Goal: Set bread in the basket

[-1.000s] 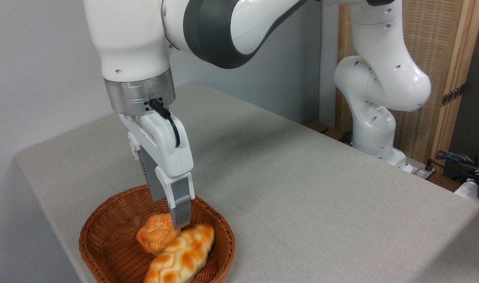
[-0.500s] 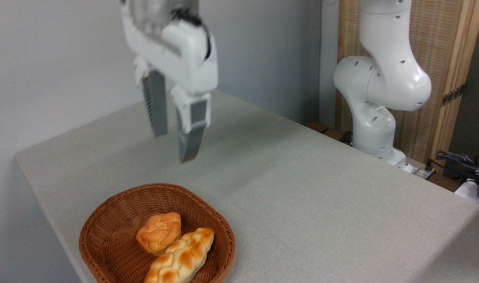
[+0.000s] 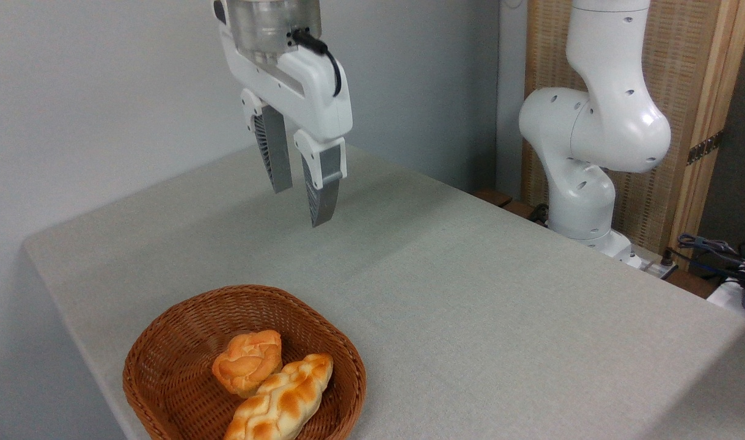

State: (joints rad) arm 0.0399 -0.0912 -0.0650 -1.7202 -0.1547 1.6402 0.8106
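brown wicker basket (image 3: 164, 342) holds the braided bread (image 3: 280, 400) at the table's near left corner.
golden loaf lies inside the basket along its right side, touching a small round bun (image 3: 247, 362) beside it. the gripper (image 3: 300, 205) hangs high above the grey table (image 3: 500, 305), well apart from the basket, its two fingers (image 3: 321, 189) parted with a clear gap and holding nothing.

A glossy white robot arm (image 3: 598, 122) with rounded joints dotted by small dark screw holes. A silver metal wrist ring carries a white gripper (image 3: 299, 195) with grey ridged fingers (image 3: 321, 189) and a black looped cable (image 3: 323, 52).
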